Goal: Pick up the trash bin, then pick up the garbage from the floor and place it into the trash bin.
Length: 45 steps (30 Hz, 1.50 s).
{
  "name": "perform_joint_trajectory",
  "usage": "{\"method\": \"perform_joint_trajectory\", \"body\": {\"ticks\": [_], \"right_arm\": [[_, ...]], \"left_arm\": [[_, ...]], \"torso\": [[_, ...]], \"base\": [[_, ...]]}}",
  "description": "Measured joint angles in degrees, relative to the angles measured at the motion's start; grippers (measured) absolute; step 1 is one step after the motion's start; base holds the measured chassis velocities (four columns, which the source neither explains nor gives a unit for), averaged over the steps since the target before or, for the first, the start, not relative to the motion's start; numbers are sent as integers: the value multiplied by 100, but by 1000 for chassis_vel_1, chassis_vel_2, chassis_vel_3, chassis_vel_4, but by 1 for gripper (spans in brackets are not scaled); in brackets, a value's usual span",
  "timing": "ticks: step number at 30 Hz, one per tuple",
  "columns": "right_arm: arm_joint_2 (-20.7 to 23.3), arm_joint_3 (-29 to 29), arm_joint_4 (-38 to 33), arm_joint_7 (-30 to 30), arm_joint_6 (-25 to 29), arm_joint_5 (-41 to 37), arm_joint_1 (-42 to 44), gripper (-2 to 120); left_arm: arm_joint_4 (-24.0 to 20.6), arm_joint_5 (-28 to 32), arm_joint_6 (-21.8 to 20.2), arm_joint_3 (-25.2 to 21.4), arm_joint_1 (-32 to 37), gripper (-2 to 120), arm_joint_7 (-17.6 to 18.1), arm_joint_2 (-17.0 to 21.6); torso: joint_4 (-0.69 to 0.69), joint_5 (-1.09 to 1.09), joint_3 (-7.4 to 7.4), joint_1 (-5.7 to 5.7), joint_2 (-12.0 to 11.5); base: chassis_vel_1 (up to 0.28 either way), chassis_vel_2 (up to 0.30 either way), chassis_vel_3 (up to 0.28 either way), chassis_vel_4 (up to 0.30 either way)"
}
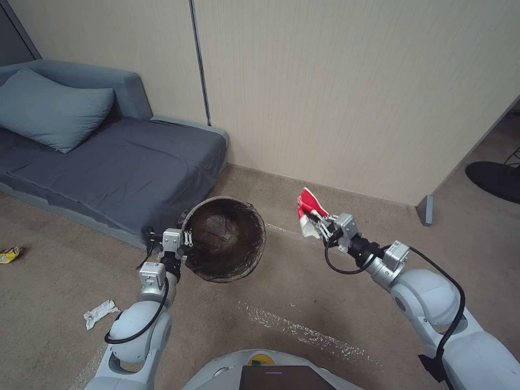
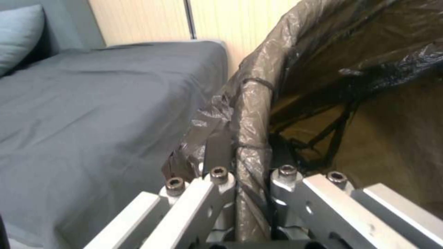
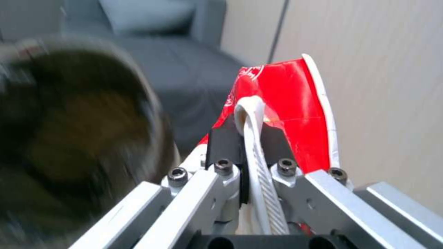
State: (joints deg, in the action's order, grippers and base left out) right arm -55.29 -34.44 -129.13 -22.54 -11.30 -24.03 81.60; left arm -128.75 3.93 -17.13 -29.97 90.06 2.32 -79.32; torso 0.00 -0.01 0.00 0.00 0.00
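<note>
The trash bin [image 1: 227,238], round with a dark bag liner folded over its rim, hangs tilted above the carpet beside the sofa. My left gripper [image 1: 186,238] is shut on the bin's rim [image 2: 251,114], one finger inside and one outside the liner. My right gripper [image 1: 319,222] is shut on a crumpled red-and-white paper cup [image 1: 310,208], held in the air to the right of the bin. The right wrist view shows the cup [image 3: 286,103] pinched between the pads, with the bin [image 3: 78,128] close beside it. More garbage lies on the floor: a white scrap [image 1: 99,312] and a yellow wrapper [image 1: 9,253].
A grey sofa [image 1: 124,168] with a pillow [image 1: 51,108] stands at the left against the beige wall [image 1: 352,92]. A wall end with a grey base [image 1: 426,209] sits at the right, a dark round object [image 1: 495,180] beyond it. Open carpet lies in front.
</note>
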Motion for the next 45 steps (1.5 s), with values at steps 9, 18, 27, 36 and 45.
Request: {"method": "perform_joint_trajectory", "body": {"ticks": [9,18,27,36,45], "right_arm": [[269,206,-736,229,-535,-761,-405,0],[654,606,-1241,308,-832,-1227,-706,0],[945,1489,-1306,467,-941,-1310,-1015,0],[855,2307,-786,573,-1063,-957,-1590,0],[710,2942,-278,744,-1088,-820,-1965,0]], "left_arm": [[106,-72,-73,110,-56,2,-1,-1],[203,-115,-287,240,-115,2,-47,1],[303,-149,-431,407,-186,2,-57,-18],[292,-178,-457,439,-205,2,-50,-67],[241,-176,-493,440,-211,2,-47,-106]], "torso": [[1,1,0,0,0],[0,1,0,0,0],[0,0,0,0,0],[1,1,0,0,0],[1,1,0,0,0]], "base": [[0,0,0,0],[0,0,0,0],[0,0,0,0],[0,0,0,0],[0,0,0,0]]}}
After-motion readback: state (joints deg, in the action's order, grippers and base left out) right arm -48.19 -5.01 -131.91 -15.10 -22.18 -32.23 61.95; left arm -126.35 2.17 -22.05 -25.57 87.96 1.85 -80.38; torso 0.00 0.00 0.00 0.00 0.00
